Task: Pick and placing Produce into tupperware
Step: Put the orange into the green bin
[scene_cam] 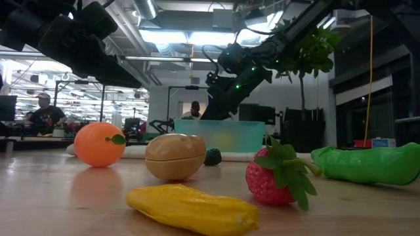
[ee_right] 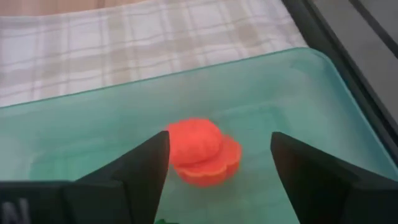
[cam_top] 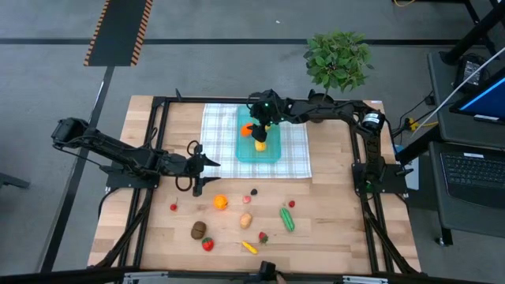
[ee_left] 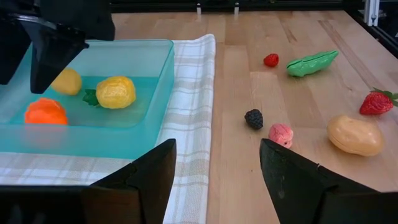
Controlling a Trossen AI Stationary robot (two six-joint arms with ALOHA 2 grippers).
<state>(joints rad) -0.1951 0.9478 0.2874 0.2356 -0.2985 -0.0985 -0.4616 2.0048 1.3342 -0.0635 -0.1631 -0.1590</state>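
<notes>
The teal tupperware (cam_top: 272,151) stands on a checked cloth (cam_top: 219,134). An orange piece (ee_right: 202,151) and two yellow lemons (ee_left: 115,92) lie in it. My right gripper (ee_right: 217,168) hangs open over the tupperware's far end, one finger on each side of the orange piece lying on the floor. My left gripper (ee_left: 217,180) waits open left of the cloth. On the near table lie an orange (cam_top: 220,202), a potato (cam_top: 246,220), a kiwi (cam_top: 198,229), a green pod (cam_top: 286,218) and strawberries (cam_top: 207,244).
A potted plant (cam_top: 339,59) stands at the table's far right corner. A yellow piece (scene_cam: 193,208), a blackberry (ee_left: 253,118) and a pink piece (ee_left: 280,134) lie among the loose produce. Bare wood lies between the cloth and the produce.
</notes>
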